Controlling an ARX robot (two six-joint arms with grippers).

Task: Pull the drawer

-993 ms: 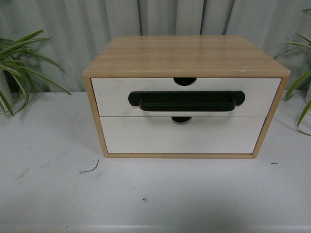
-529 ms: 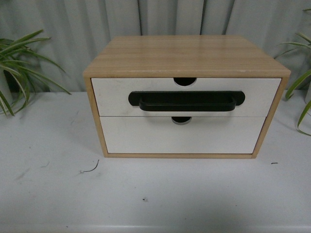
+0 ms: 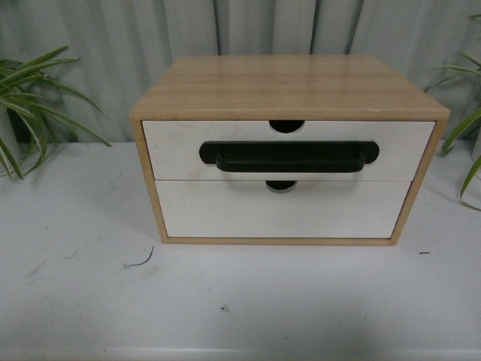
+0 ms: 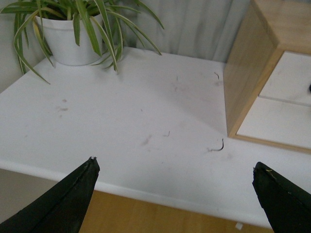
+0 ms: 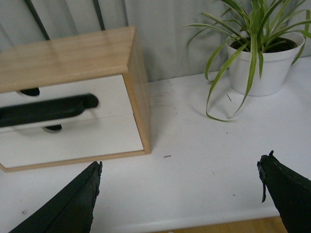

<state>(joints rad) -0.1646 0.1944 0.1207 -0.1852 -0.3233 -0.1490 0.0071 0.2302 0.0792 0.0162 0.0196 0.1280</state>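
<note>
A light wood cabinet [image 3: 285, 84] stands on the white table [image 3: 83, 301] in the front view. Its upper drawer [image 3: 173, 150] has a white front, a long black bar handle [image 3: 289, 156] and a half-round notch; it sits closed, flush with the frame. Below it is a plain white front [image 3: 225, 212] with only a notch. Neither arm shows in the front view. My left gripper [image 4: 175, 167] is open over the table's front edge, left of the cabinet [image 4: 248, 73]. My right gripper [image 5: 181, 164] is open near the front edge, right of the drawer [image 5: 107, 92] and its handle [image 5: 46, 109].
A potted plant in a white pot [image 4: 73, 41] stands at the table's far left, another [image 5: 265, 63] at the far right. Grey curtains [image 3: 248, 26] hang behind the cabinet. A small dark thread [image 3: 140, 262] lies on the table in front of the cabinet's left corner.
</note>
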